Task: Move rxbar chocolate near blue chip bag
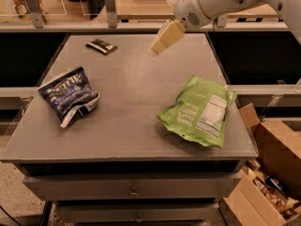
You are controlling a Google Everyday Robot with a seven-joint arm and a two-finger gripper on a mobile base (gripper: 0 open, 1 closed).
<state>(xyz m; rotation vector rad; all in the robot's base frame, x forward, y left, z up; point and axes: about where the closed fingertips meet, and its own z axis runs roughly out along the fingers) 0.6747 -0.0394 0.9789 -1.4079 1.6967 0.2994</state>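
The rxbar chocolate (101, 46), a small flat dark bar with white label patches, lies at the far left of the grey table top (136, 88). The blue chip bag (68, 96), dark navy with white lettering, lies crumpled at the left side of the table, nearer the front. My gripper (165, 37) hangs above the far middle of the table, to the right of the bar and apart from it, on a white arm coming in from the upper right. It holds nothing that I can see.
A larger light green bag (200, 110) lies at the right front of the table. Open cardboard boxes (270, 173) stand on the floor at the right. A rail with posts (109, 6) runs behind the table. Drawers (134, 190) sit under the table top.
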